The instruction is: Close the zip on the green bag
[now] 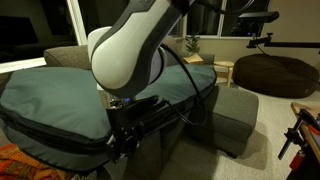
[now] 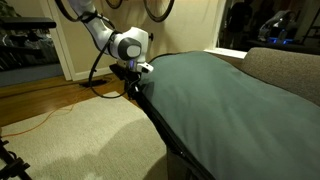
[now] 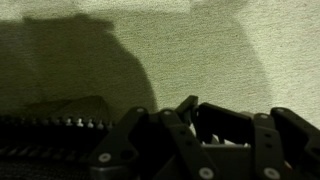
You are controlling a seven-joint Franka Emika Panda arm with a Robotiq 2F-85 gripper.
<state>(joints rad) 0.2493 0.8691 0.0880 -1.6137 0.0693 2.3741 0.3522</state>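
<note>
Bag: the bag [image 2: 225,100] lies flat and broad, dull teal-green, and fills much of both exterior views.
Zip: the zip [image 2: 165,125] is a dark band on the bag's side edge. It runs from the rounded corner of the bag along the edge that faces the floor. In an exterior view it shows as a dark strip [image 1: 45,135] under the green top. Whether it is done up cannot be told.
Gripper: the gripper [image 2: 135,80] is at the bag's rounded corner, right against the zip band.
Jaws: they are dark against the dark zip in both exterior views and lie in deep shadow in the wrist view, so though they are closed, I cannot tell whether they are gripping anything.
Wrist view: black gripper links fill the lower part. To their left is a row of small pale teeth, seemingly the zip [image 3: 50,125]. Above is a pale woven surface, partly shadowed.
Arm: the white arm [image 1: 125,55] stands in front of the bag's middle, close to the camera.
Sofa: the grey sofa [image 2: 285,62] lies behind the bag, touching its far side.
Beanbag: the dark brown beanbag [image 1: 275,72] sits well apart from the bag, past its far end.
Carpet: the pale carpet [image 2: 80,140] lies beside and below the bag's zip edge.
Cable: an orange cable [image 2: 40,122] trails on the floor, well apart from the bag.
</note>
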